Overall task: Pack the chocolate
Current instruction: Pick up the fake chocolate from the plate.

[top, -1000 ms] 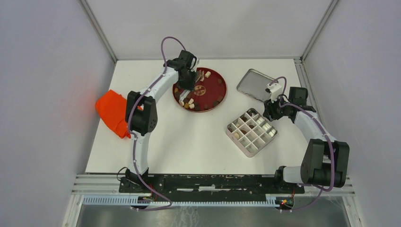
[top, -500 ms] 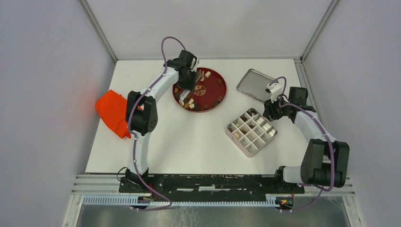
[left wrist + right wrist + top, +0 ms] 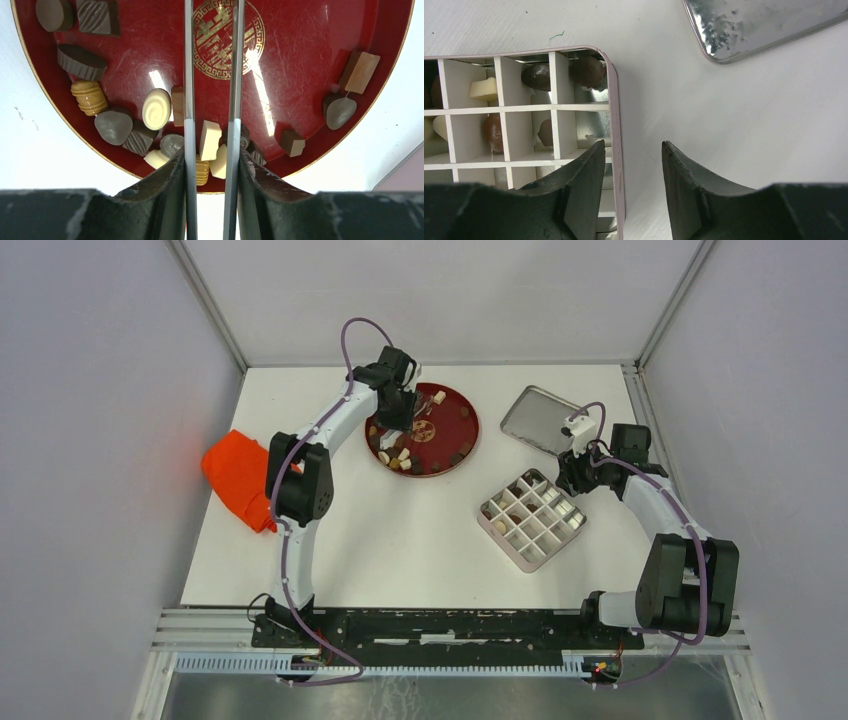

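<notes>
Slippage is the chief worry. The left gripper [image 3: 210,175] is clamped on metal tweezers [image 3: 188,75], whose two thin blades run out ahead of its fingers with a gap between them. Their tips pass beyond the wrist view, so I cannot tell whether they pinch anything. Most of the chocolate [image 3: 82,62] lies on the red plate [image 3: 300,75], under and to either side of the blades. Two cream-white pieces show in the gap close to the fingertips. Smooth steel on a glossy moulded sweet gives little purchase, so an off-centre squeeze could, I judge, flick a piece across the plate or drop it on the way to the box [image 3: 614,115]. The pieces near the fingers crowd each other, so the blades may catch two at once, and a harder squeeze may dent soft chocolate. A few pieces sit in the box's cells, just left of the right gripper [image 3: 631,150]. Its jaws stand apart astride the box's rim, gripping nothing that I can see. The plate is lacquer-shiny with a gold emblem. The sweets are domes, discs, a ribbed barrel, ridged squares and plain blocks. The box is a tin with white dividers, and its dimpled metal lid [image 3: 764,25] lies ahead of the right fingers.
</notes>
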Available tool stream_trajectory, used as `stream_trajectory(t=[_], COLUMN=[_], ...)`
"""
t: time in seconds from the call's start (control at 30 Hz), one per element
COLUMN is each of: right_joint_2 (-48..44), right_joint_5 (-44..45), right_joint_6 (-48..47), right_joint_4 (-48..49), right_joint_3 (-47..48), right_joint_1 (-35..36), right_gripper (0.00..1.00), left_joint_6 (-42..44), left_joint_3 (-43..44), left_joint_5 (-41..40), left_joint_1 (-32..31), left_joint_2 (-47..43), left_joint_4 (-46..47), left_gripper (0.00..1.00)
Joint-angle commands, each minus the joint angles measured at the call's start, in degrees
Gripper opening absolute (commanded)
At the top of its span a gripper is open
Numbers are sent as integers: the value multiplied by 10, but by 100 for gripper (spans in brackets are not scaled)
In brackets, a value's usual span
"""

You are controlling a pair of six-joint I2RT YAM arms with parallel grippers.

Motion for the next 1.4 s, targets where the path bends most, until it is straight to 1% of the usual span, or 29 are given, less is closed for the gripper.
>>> stream_trajectory(t=[0.0,0.17,0.37,0.4,0.47,0.5,0.53,0.57,0.87,1.37], right_joint_2=[-11,-11,-11,-11,-11,-11,-11,-12,-12,-14], right_joint_5=[-14,-14,-15,-15,-14,-15,-14,-14,-14,-14], right_joint_6=[-5,-5,-6,-6,-7,-7,-7,-7,-6,-6], right_joint_4=[1,2,1,1,1,1,1,1,1,0], right_joint_3=[6,6,6,6,6,6,6,6,5,6], right_joint_1=[-3,-3,-3,-3,-3,-3,-3,-3,-3,-4], right_gripper=[52,52,52,52,52,52,52,52,52,52], left_joint_6=[4,8,8,7,6,6,5,4,4,6], left_joint_3=[20,19,22,21,21,21,21,21,20,17], left_joint_5=[2,10,5,5,7,8,9,9,2,6], left_joint_1=[-1,-1,-1,-1,-1,-1,-1,-1,0,-1], left_joint_2=[-23,-22,-17,-15,-13,-13,-13,-15,-47,-50], left_joint_4=[0,0,-1,-1,-2,-2,-3,-3,2,3], left_gripper=[43,45,41,37,23,12,3,2,2,2])
